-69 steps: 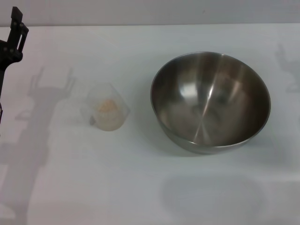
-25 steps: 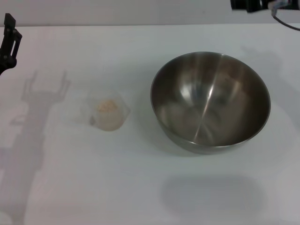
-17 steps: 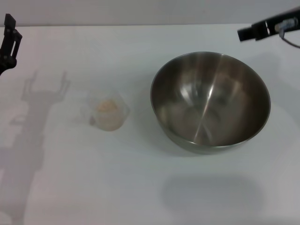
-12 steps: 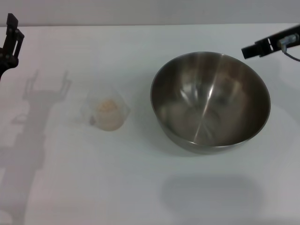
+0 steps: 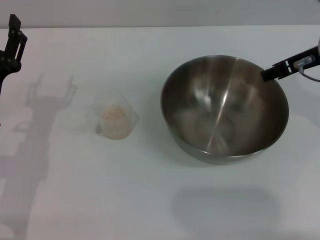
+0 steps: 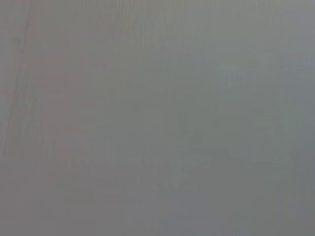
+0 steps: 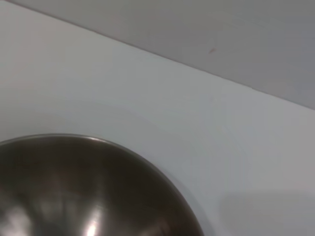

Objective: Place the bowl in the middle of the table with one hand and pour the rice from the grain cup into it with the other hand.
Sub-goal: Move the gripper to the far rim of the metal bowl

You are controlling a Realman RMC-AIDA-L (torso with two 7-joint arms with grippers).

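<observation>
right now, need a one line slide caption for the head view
Right gripper reaches over the far right rim of the empty steel bowl; the cup of rice waits to its left on the white table.

A plain grey wall point(image 5: 150, 12) is seen as a narrow band along the far side of the head view. In the right wrist view the same wall point(image 7: 221, 34) is shown, and 1 small dark speck point(image 7: 211, 50) is marked on it. The left wrist view is filled by a flat grey surface point(image 6: 157, 118); what it is cannot be told.
</observation>
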